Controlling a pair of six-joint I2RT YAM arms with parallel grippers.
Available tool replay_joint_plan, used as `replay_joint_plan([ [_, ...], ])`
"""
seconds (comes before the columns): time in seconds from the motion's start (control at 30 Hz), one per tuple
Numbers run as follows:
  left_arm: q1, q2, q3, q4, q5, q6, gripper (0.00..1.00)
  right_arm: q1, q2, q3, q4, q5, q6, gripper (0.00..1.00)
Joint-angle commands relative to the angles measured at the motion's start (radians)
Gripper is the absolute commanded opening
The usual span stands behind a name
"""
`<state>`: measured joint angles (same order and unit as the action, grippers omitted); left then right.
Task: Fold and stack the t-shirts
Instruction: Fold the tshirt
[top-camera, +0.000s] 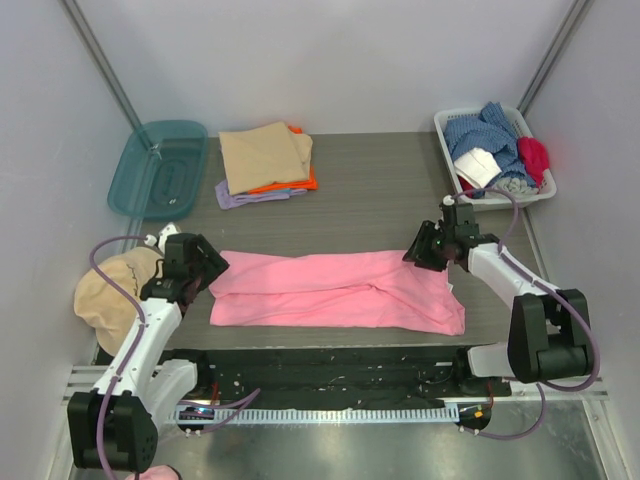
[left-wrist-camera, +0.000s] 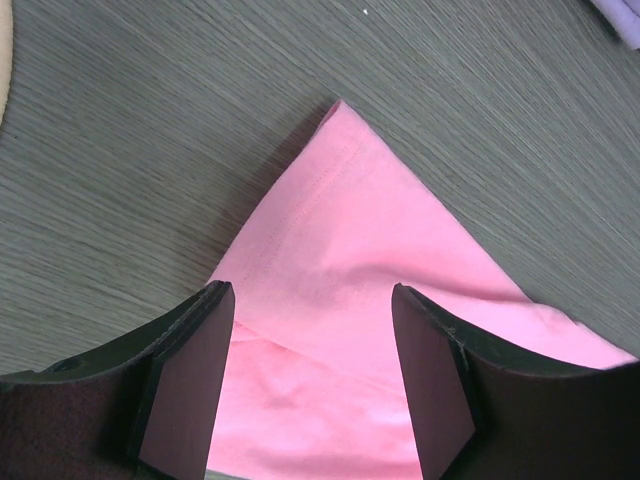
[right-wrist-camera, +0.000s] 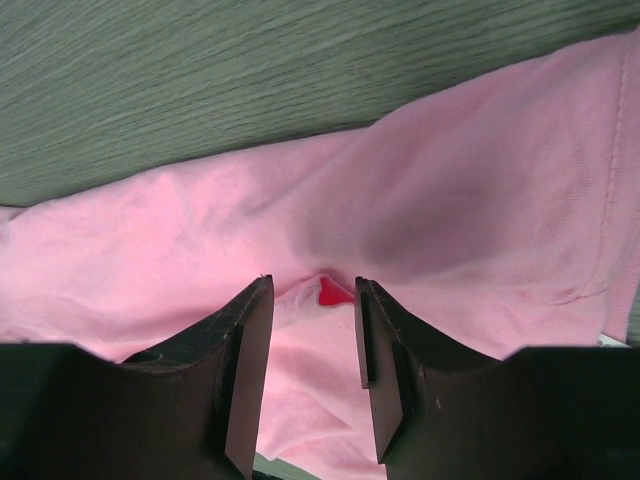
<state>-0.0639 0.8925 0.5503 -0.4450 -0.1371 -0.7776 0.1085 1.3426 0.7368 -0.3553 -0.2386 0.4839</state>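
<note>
Right tool (right-wrist-camera: 310, 300) astride soft, creased pink t-shirt (right-wrist-camera: 470, 190), grip unclear.

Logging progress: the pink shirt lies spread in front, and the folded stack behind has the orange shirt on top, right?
No, the tan shirt is on top, orange shirt under it, per the top external view. The pink shirt is spread in front.

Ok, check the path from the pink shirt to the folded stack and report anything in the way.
Nothing visible. Only bare table lies between the pink shirt and the stack at the back left. The bin sits left of the stack, the basket far right, both off the path.
</note>
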Motion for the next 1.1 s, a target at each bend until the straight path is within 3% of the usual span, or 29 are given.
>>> replay_joint_plan([
  [0.0,0.004,-0.012,-0.004,0.037,0.011,-0.003,0.69,0.010,0.012,-0.014,0.041,-0.008,-0.010,0.45],
  [0.43,0.006,-0.006,-0.018,0.039,0.011,-0.008,0.69,0.033,0.041,-0.025,0.062,-0.022,-0.007,0.39],
  [0.77,0.004,-0.003,-0.026,0.045,0.011,-0.009,0.69,0.034,0.033,-0.033,0.072,-0.036,-0.005,0.11],
  [0.97,0.006,0.000,-0.030,0.049,0.019,-0.014,0.69,0.040,-0.006,-0.031,0.036,-0.054,-0.008,0.01],
  [1.07,0.006,-0.001,-0.032,0.049,0.021,-0.015,0.69,0.060,-0.051,-0.025,0.000,-0.060,-0.004,0.01],
])
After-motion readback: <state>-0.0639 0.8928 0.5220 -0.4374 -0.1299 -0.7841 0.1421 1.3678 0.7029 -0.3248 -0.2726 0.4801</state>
